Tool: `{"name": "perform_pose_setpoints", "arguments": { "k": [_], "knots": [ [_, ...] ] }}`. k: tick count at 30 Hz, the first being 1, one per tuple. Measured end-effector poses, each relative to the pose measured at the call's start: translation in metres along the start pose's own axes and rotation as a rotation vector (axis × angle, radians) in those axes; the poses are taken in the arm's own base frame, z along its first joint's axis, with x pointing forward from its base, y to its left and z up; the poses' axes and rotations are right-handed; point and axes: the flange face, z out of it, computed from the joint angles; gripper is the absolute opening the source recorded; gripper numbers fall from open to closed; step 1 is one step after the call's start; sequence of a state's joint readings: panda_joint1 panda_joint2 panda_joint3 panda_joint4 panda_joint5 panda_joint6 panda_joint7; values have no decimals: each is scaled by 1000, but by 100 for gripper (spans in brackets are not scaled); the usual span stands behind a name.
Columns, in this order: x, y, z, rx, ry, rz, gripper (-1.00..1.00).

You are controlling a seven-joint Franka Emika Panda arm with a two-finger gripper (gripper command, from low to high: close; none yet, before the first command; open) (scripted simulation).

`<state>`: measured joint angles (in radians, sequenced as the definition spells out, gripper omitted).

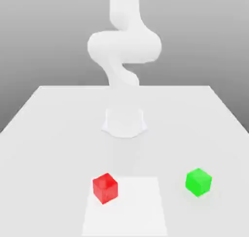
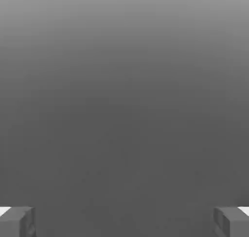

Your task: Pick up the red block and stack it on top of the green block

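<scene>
Arm [image 1: 124, 42] top cut by frame edge; tool [image 2: 124, 221] fingertips cropped.

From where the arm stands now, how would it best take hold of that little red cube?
Probably from straight above, closing the fingers on two opposite side faces of the red block. It sits flat on the table, turned slightly, well apart from the green block, so its sides are free.

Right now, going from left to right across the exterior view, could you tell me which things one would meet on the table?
red block → robot arm's base → green block, all on the white table.
</scene>
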<state>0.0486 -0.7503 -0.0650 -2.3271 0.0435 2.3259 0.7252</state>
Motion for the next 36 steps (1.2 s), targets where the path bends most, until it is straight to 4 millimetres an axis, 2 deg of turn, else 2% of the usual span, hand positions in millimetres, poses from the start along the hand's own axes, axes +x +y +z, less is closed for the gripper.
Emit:
{"name": "perform_pose_setpoints", "arguments": {
  "k": [4, 9, 15, 20, 24, 28, 32, 36],
  "knots": [
    [4, 23, 61, 6, -127, -26, 0],
    [-8, 49, 136, -6, -268, -66, 0],
    [-42, 83, 218, -44, -415, -125, 0],
    [-78, 115, 273, -93, -514, -185, 0],
    [-108, 142, 307, -140, -577, -240, 0],
    [-134, 171, 331, -193, -624, -301, 0],
    [-156, 200, 346, -249, -654, -367, 0],
    [-170, 228, 352, -306, -667, -438, 0]
  ]
}}
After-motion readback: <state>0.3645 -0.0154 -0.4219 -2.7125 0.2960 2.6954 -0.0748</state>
